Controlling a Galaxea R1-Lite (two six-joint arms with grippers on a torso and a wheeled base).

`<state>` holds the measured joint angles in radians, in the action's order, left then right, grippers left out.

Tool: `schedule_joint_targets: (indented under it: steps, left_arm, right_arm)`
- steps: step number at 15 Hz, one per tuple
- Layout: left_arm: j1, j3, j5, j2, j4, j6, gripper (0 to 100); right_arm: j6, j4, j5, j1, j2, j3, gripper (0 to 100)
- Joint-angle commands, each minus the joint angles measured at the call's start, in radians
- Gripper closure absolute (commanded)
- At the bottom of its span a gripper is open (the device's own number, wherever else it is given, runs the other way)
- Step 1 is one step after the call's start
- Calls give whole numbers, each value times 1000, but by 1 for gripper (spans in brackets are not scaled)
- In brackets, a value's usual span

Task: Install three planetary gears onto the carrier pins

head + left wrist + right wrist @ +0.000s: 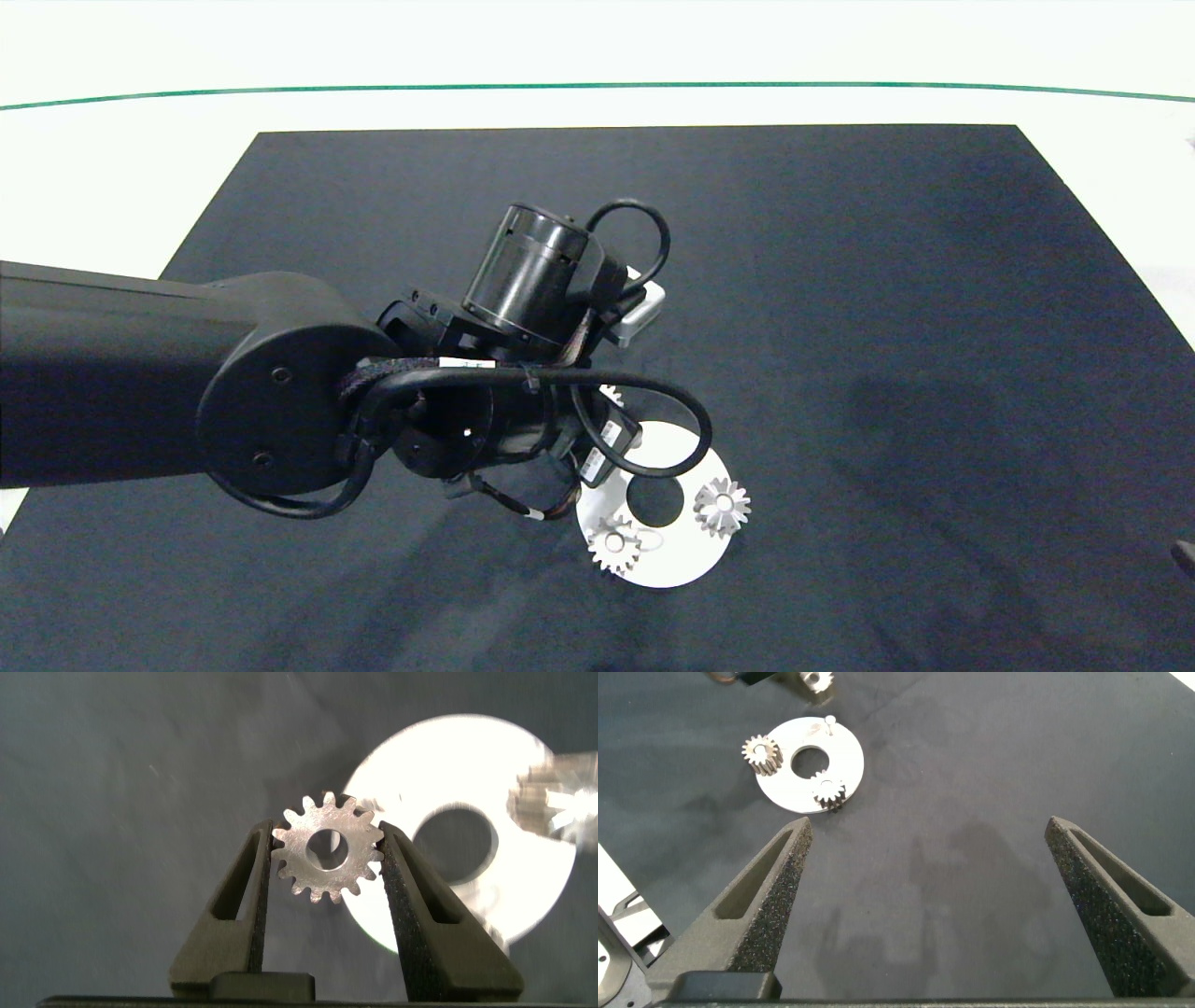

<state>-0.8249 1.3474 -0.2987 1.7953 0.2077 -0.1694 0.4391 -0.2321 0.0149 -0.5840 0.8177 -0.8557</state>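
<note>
I see two planetary gears already seated on the white disc (677, 560): one (613, 545) on its near-left edge, another (721, 506) on its right edge. The third gear (327, 849) is pinched by its teeth between my left gripper's (327, 873) fingers, held above the black mat (887, 327) just beside the disc. One bare carrier pin (828, 721) stands free. My right gripper (938, 873) is well apart from the disc, jaws spread wide.

Two silver planetary gears (722, 506) on carrier pins (828, 720) of white disc (667, 567), third gear (327, 850) between left fingers (408, 896).
</note>
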Motion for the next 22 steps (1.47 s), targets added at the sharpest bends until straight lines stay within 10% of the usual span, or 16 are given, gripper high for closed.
schedule_joint_targets:
  steps: [1,22]
  left_arm:
    - [-10,1,-2,-2,7,1,96]
    - [-28,36,-2,64,-11,-16,96]
  right_arm:
    - [3,-1,0,0,-3,0,0]
    - [3,-1,0,-2,-9,-2,0]
